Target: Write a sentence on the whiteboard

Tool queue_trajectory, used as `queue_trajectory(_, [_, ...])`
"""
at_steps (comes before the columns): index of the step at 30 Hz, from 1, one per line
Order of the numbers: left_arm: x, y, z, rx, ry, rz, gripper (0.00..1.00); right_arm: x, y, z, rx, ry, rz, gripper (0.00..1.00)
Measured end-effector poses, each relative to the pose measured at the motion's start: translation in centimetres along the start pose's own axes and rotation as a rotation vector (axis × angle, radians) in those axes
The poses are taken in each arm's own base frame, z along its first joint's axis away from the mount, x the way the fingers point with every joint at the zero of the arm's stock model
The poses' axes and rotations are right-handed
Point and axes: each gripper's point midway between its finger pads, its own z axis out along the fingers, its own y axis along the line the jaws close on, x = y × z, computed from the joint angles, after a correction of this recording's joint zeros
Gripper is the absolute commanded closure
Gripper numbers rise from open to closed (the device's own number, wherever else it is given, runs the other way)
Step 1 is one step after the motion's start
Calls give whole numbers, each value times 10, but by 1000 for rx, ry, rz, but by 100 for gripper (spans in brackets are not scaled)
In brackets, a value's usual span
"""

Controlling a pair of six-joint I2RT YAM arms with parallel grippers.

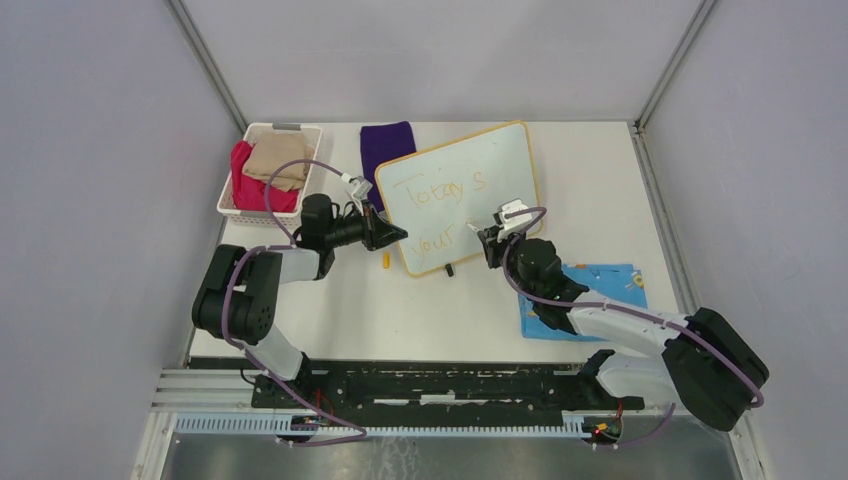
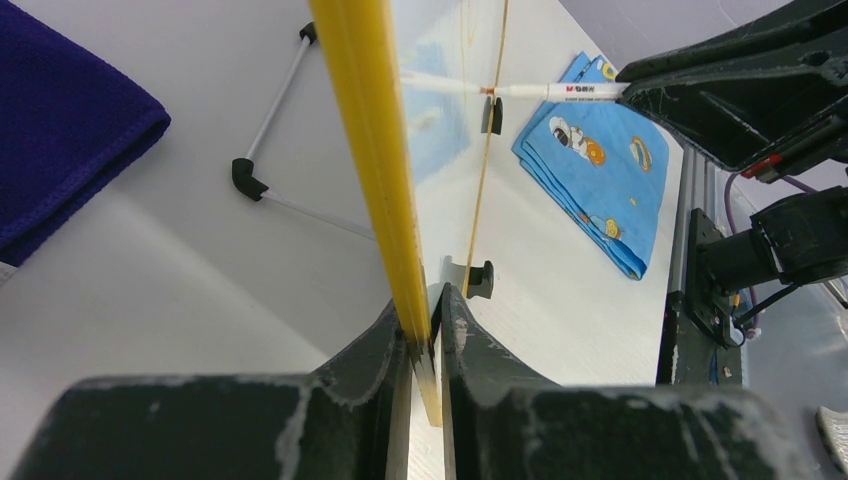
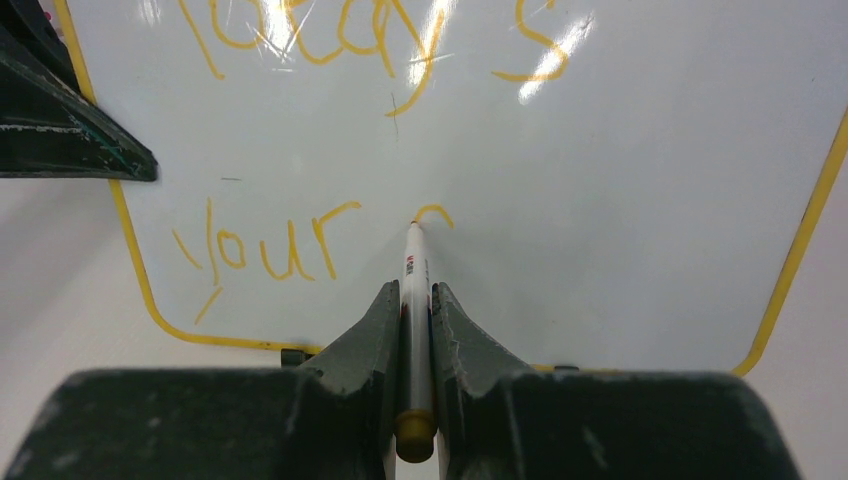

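1. Only the top view shows the whole layout. The whiteboard sits upper centre on the table, turned at an angle. A purple cloth lies behind its upper-left corner, and a basket of red and beige fabric is at upper left. A blue cartoon-print cloth lies lower right, under the right forearm.
2. Only the left wrist view shows the board edge-on, standing steeply. A white wire prop with black feet is behind it, and black clips sit on its frame.
3. Only the right wrist view shows the board face close up, with the marker tip touching the surface.
4. Writing: the sentence is in yellow-orange. The top line reads "Today's" and the lower line "your", then a short arc at the marker tip. The print on the marker barrel is too small to read.
5. Left gripper: fingers pinch the board's yellow frame on its left edge. The arm is folded at the elbow at lower left, forearm pointing right.
6. Right gripper: fingers are clamped on the marker barrel, yellow butt end towards the camera. The arm stretches from lower right up and left to the board.
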Motion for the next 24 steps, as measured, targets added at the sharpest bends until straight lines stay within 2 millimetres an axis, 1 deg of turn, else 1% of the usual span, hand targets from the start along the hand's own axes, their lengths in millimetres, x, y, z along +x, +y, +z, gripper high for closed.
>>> queue_trajectory(6, [0,0,0,0,0,0,98,20,-1,-10,-10,32,6,100])
queue_trajectory(11, [0,0,0,0,0,0,98,29,-5,-15,1,48,3,100])
queue_trajectory(19, [0,0,0,0,0,0,98,27,-11,-15,32,49,-2,100])
queue_trajectory(24, [0,0,0,1,0,0,98,10,-11,-11,38,15,0,100])
